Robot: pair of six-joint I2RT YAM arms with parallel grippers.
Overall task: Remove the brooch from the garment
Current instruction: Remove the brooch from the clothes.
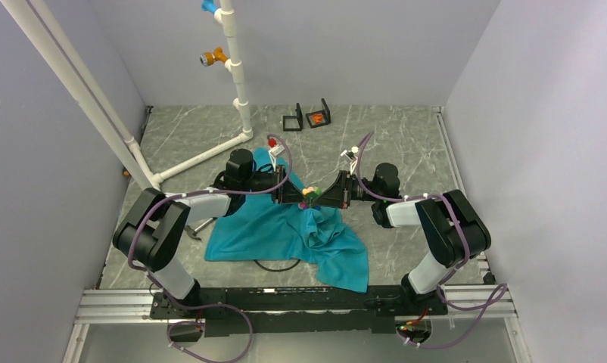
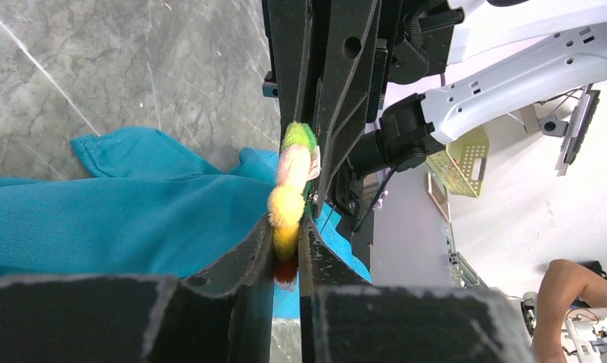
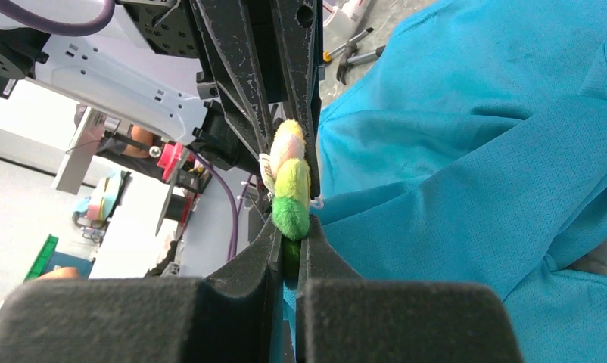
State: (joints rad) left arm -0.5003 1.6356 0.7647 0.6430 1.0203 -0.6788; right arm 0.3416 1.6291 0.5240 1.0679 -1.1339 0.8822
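The teal garment [image 1: 270,227] lies rumpled on the marble table, with a fold pulled up at its middle. The brooch [image 1: 310,193], a fuzzy piece in green, pink and yellow, hangs there between my two grippers, which meet tip to tip. My left gripper [image 2: 287,227] is shut on the yellow-and-red end of the brooch [image 2: 289,189], above the garment [image 2: 119,219]. From the opposite side my right gripper [image 3: 289,234] is shut on the green end of the brooch [image 3: 291,189], beside the garment [image 3: 474,151].
A white pipe frame [image 1: 236,68] stands at the back left. Two small black stands [image 1: 308,119] sit near the back wall. A metal hand tool [image 1: 194,227] lies by the shirt's left edge. A black cable [image 1: 278,265] curls under the front hem.
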